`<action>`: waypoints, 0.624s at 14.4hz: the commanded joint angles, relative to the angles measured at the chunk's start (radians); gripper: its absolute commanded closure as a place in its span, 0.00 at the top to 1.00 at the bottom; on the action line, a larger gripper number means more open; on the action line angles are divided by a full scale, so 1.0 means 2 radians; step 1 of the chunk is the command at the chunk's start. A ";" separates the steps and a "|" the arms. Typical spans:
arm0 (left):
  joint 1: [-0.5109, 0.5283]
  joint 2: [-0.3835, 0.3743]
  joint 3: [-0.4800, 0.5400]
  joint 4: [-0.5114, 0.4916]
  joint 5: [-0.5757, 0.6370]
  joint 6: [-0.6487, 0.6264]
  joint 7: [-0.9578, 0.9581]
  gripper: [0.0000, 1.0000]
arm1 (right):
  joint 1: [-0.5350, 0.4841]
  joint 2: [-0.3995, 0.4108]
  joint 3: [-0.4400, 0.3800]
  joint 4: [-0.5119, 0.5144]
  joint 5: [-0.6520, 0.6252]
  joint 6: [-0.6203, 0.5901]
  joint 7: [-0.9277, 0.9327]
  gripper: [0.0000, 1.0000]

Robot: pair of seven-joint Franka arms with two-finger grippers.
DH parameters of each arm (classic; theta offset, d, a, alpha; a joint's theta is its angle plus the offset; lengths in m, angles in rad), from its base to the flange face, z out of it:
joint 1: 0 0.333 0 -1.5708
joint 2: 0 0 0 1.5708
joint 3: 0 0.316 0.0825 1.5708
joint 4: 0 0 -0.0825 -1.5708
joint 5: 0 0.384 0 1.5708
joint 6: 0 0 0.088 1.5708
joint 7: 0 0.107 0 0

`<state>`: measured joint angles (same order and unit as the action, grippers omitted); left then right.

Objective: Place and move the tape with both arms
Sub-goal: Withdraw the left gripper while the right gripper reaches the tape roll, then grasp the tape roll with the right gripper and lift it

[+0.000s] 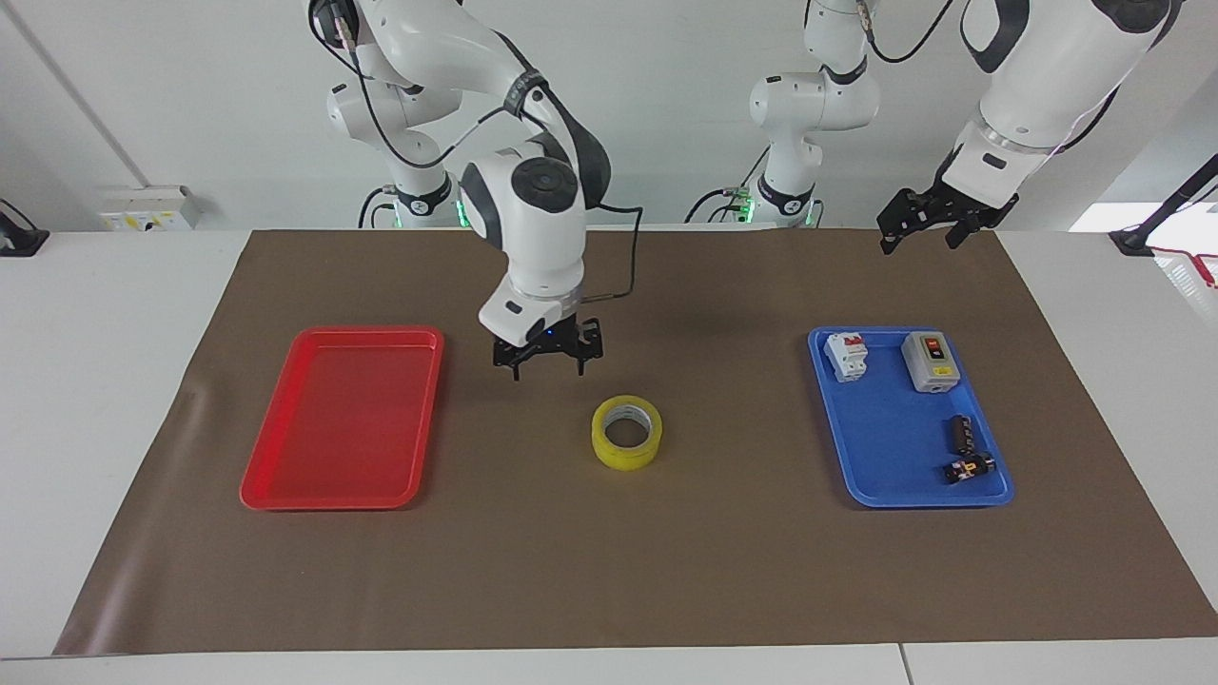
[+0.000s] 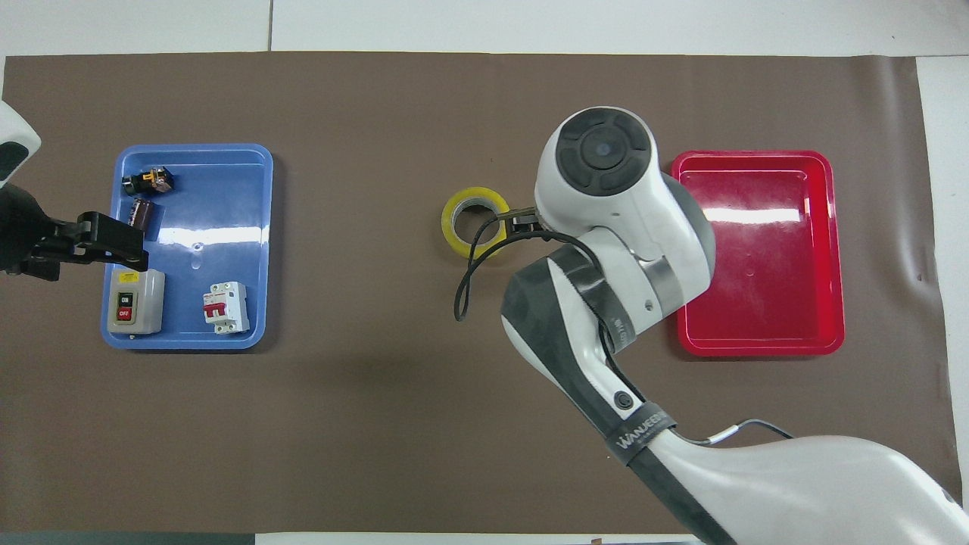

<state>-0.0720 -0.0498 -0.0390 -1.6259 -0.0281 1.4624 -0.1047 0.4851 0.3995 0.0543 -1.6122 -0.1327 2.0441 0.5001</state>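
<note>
Right hand [image 1: 548, 360] hangs over the brown mat [image 1: 609, 571], above the bare strip between the red tray [image 1: 285, 480] and the tape [image 1: 627, 433], its 2 fingers spread wide and pointing down, holding nothing. In the overhead view the arm's own body hides that hand almost entirely. Flat on the mat at the middle of the counter [image 1: 95, 381] lies the tape, a yellow ring with a white core, touched by neither hand. Left hand [image 1: 921, 224] waits raised near the blue tray [image 1: 885, 490], fingers apart and empty. That tray holds a grey switch box [image 1: 929, 361], a white breaker [image 1: 845, 355] and 2 small dark parts [image 1: 965, 450].
</note>
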 commanded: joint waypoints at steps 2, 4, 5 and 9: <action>0.021 -0.017 -0.003 -0.023 -0.014 0.020 0.051 1.00 | 0.005 0.053 -0.002 0.009 -0.012 0.084 0.021 1.00; 0.021 -0.017 -0.002 -0.025 -0.011 0.027 0.052 1.00 | 0.004 0.056 -0.002 -0.014 -0.014 0.123 0.021 1.00; 0.021 -0.013 -0.002 -0.016 -0.003 0.019 0.053 1.00 | 0.005 0.069 -0.002 -0.015 -0.018 0.141 0.021 1.00; 0.021 0.010 -0.003 0.011 0.000 -0.010 0.053 1.00 | 0.006 0.095 -0.001 -0.012 -0.040 0.173 0.000 0.86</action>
<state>-0.0418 -0.0478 -0.0381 -1.6301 -0.0312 1.4703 -0.0179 0.5041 0.5798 0.0442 -1.6313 -0.1876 2.3654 0.5249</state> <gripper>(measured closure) 0.000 0.018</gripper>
